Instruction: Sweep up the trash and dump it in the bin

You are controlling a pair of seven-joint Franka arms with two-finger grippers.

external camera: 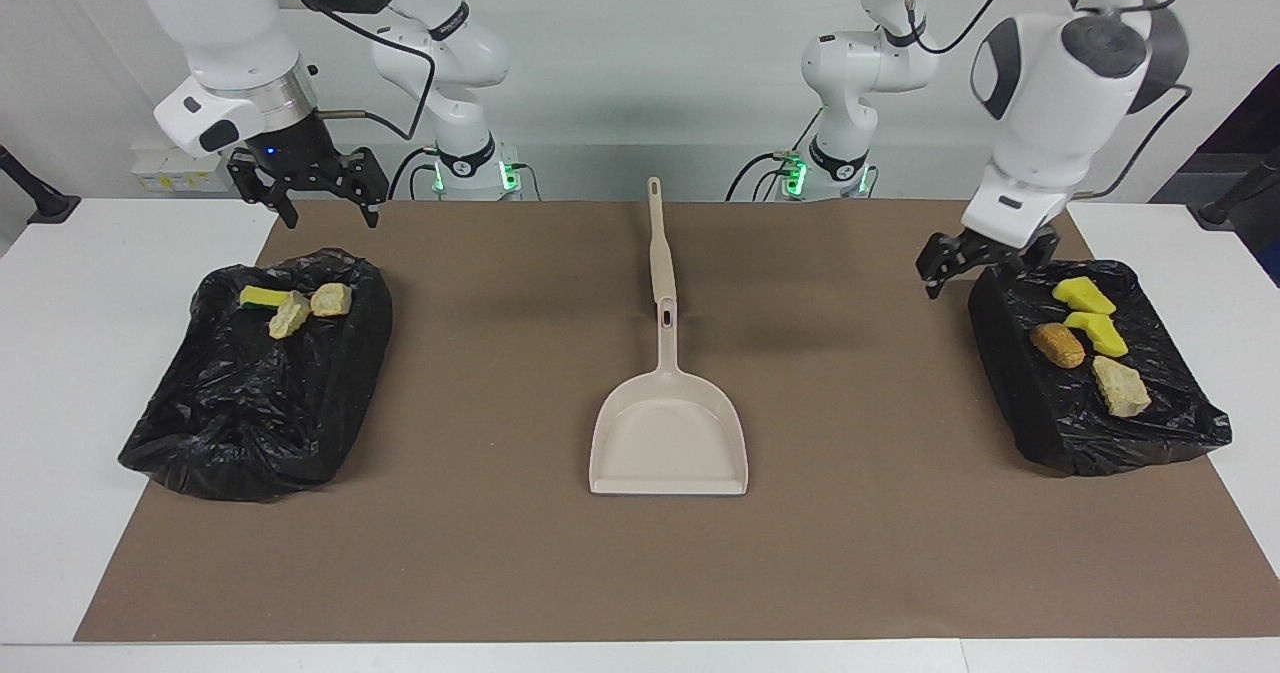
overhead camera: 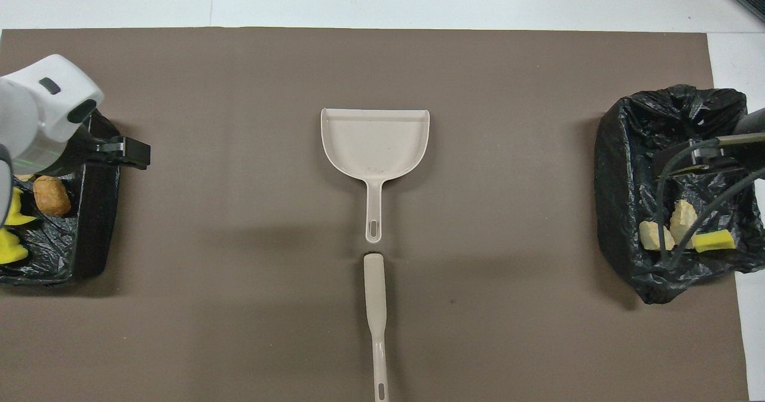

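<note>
Trash lies in two black-lined bins, one at each end of the brown mat [external camera: 480, 553]. Taking the beige dustpan [external camera: 668, 443] at the mat's middle as the landmark: the bin toward the left arm's end [external camera: 1090, 373] holds four pieces on top of its liner – two yellow sponge scraps [external camera: 1082, 295], an orange-brown chunk [external camera: 1058, 344] and a tan chunk [external camera: 1120, 387]. The bin toward the right arm's end [external camera: 250, 393] holds three, a yellow scrap [external camera: 262, 297] and two tan chunks [external camera: 290, 315], bunched at its robot-side edge.

Wide bare mat runs between the dustpan and each bin, and from the pan's mouth to the mat's edge farthest from the robots. The pan lies flat, handle pointing at the robots. In line with that handle, nearer the robots and just apart from its tip, lies the beige brush [overhead camera: 376, 318].

The left gripper [external camera: 975, 265] hangs at the inner edge of its bin, fingers spread, holding nothing. The right gripper [external camera: 312, 193] waits high at the other bin – fingers apart too, empty.

No writing can be read.
</note>
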